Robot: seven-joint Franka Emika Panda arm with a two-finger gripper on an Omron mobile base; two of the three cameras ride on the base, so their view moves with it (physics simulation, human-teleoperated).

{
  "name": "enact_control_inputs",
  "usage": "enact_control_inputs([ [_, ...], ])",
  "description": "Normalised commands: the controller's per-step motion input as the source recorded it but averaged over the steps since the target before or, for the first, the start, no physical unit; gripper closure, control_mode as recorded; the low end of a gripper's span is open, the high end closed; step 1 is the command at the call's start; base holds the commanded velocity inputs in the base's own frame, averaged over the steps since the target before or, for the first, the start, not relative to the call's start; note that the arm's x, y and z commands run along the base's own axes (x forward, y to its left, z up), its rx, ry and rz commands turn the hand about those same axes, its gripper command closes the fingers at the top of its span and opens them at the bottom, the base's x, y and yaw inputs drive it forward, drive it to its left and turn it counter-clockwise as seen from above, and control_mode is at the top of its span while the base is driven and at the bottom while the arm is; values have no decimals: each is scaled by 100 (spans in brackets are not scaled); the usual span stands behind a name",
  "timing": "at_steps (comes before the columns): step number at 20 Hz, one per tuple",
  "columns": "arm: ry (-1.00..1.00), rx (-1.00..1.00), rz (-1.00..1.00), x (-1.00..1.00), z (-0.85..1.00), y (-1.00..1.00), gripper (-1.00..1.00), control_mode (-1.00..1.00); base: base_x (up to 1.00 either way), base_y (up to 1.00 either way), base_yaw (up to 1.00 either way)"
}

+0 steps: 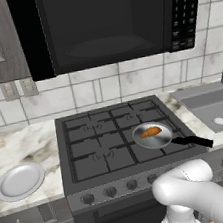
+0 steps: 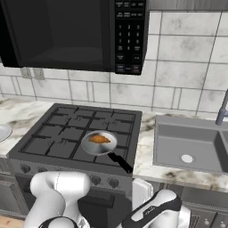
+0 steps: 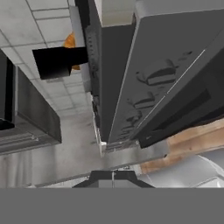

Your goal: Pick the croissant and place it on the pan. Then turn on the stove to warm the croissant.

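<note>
Croissant (image 1: 150, 132): in pan (image 1: 160, 139)
Pan: stove (image 1: 88, 147) front right burner, handle at 4 o'clock
Gripper (image 3: 113, 176): clenched, empty

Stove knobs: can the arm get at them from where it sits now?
Probably yes. The knobs line the stove front with nothing before them, and the gripper, shut, sits low beside that front. The croissant already lies in the pan, whose handle overhangs the front edge but seems above the knob row.

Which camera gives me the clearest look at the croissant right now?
The left base view: the croissant lies unobstructed in the pan on the stove. The right base view shows it just as open and about the same size. The hand view catches only an orange sliver beside the pan's black handle.
</note>
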Motion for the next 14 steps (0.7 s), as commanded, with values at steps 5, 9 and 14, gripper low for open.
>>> enact_control_inputs([
  [5, -10, 0, 0, 6, -1, 14, 100, -100, 0, 0, 0],
  [9, -9, 0, 0, 3, -4, 10, 100, -100, 0, 0, 0],
  [14, -9, 0, 0, 3, -3, 5, 100, -100, 0, 0, 0],
])
